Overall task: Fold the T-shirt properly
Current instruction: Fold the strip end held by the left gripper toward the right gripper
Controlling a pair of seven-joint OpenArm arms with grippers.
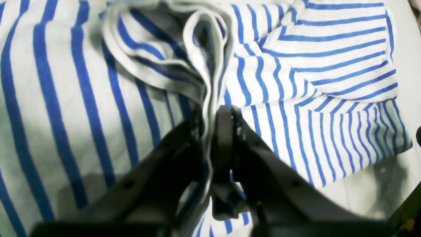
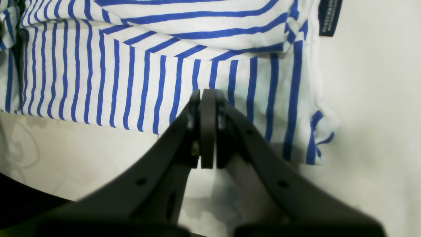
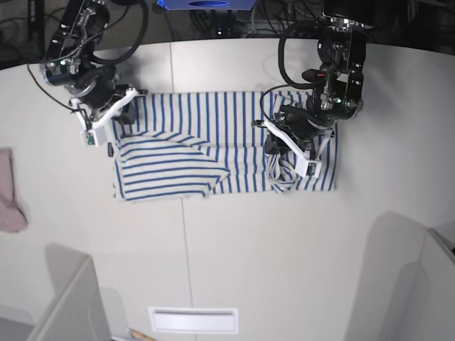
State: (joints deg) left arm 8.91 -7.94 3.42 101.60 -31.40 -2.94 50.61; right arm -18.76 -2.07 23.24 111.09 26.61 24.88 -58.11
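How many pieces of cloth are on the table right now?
2: the T-shirt spread across the middle of the table, and a pink cloth at the left edge of the base view, partly cut off. No others show.

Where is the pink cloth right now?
In the base view, the pink cloth lies at the far left edge of the table, apart from the striped T-shirt spread near the middle.

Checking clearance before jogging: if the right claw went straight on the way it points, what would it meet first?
Probably the T-shirt: the shut right claw points at its striped fabric near the edge, with nothing visible between. Depth is unclear, so it may already touch.
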